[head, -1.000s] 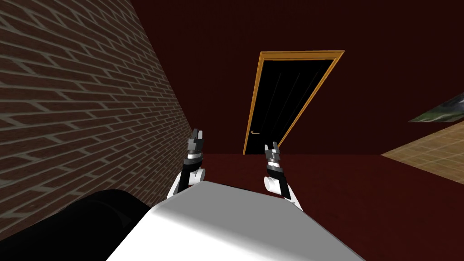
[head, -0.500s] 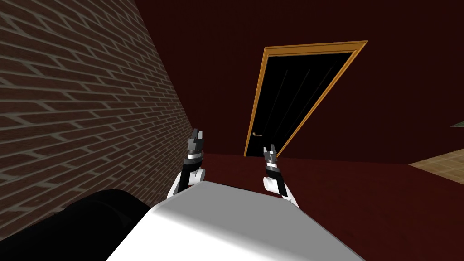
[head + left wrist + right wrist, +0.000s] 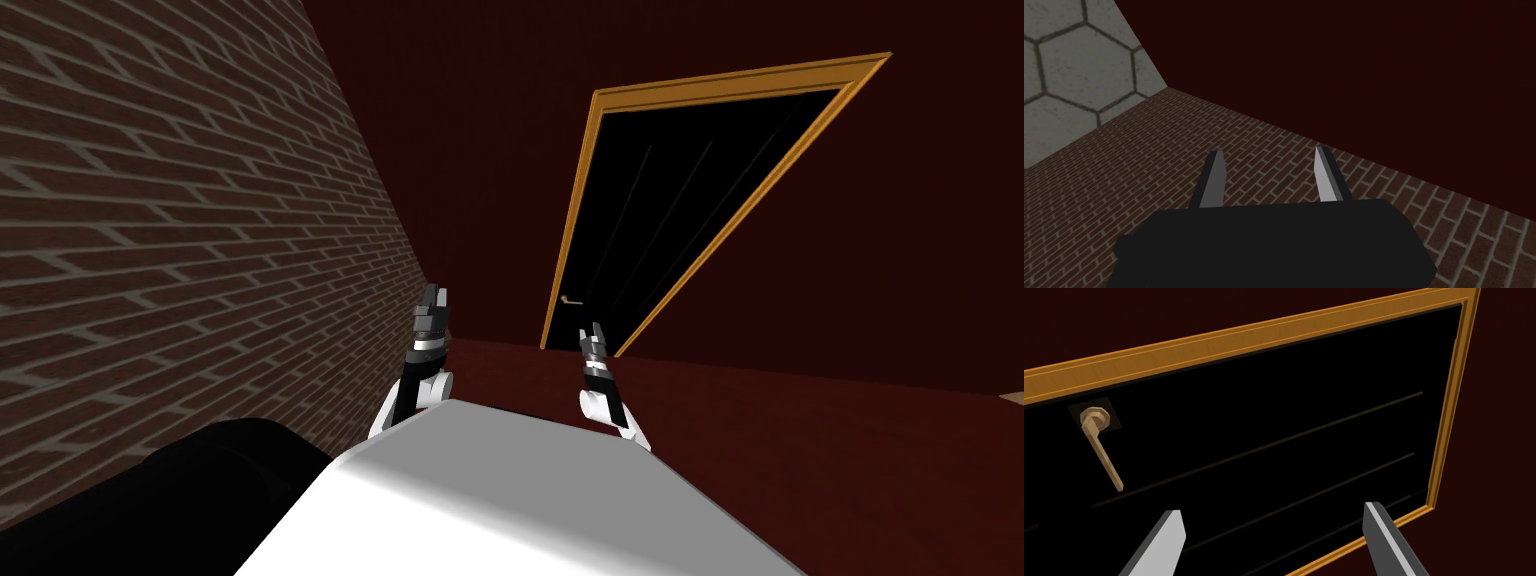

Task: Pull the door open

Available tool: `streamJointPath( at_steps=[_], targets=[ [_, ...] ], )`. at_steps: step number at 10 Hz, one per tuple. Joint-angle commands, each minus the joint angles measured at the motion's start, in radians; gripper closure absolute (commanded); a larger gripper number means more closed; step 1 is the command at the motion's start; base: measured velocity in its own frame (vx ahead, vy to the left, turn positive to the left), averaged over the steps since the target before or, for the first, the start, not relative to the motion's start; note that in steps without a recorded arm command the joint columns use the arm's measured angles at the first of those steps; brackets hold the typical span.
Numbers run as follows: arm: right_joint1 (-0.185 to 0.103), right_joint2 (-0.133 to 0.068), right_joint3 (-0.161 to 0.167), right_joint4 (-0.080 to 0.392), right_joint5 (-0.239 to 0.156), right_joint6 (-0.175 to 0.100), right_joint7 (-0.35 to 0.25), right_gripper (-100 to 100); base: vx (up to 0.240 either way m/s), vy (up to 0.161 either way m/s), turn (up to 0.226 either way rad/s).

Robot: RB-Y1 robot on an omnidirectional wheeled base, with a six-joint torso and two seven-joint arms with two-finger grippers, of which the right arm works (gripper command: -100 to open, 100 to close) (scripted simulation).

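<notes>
A black door (image 3: pixel 680 210) in an orange wooden frame (image 3: pixel 575 220) stands shut in the dark red wall ahead. Its brass lever handle (image 3: pixel 571 299) sits near the frame's left side. My right gripper (image 3: pixel 595 331) is raised in front of the door, open and short of it. In the right wrist view the door (image 3: pixel 1284 438) is close, the lever handle (image 3: pixel 1101 448) lies off beyond one finger, and my right gripper (image 3: pixel 1274 528) holds nothing. My left gripper (image 3: pixel 434 297) hangs open beside the brick wall, and the left wrist view shows that open gripper (image 3: pixel 1269 172).
A brick wall (image 3: pixel 180 230) runs along my left, close to the left arm. Dark red floor (image 3: pixel 820 440) stretches to the right of the door. A black rounded shape (image 3: pixel 150 500) lies at the lower left.
I have moved closer and turned: the door looms larger and further right, and the picture and nearly all of the tan wall at the right have slid out. My right gripper has narrowed in view and shifted slightly left.
</notes>
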Motion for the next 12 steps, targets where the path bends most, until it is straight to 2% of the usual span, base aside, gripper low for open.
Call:
streamJointPath(
  at_steps=[1,3,4,7,8,11,12],
  targets=[
    [-0.011,-0.006,0.0,0.05,-0.01,-0.012,0.007,-100,0.094,-0.045,0.099],
    [-0.035,-0.012,-0.002,0.114,-0.022,-0.028,0.014,-100,0.087,-0.068,0.109],
    [-0.035,-0.012,-0.002,0.123,-0.022,-0.028,0.014,-100,0.054,-0.041,0.037],
    [-0.07,-0.022,-0.004,0.219,-0.04,-0.051,0.026,-100,0.048,-0.049,0.092],
    [-0.07,-0.022,-0.004,0.226,-0.04,-0.051,0.026,-100,0.05,-0.046,0.039],
    [-0.104,-0.031,-0.006,0.32,-0.057,-0.074,0.038,-100,0.069,-0.057,0.09],
    [-0.104,-0.031,-0.006,0.327,-0.057,-0.074,0.038,-100,0.057,-0.052,0.042]
  ],
)
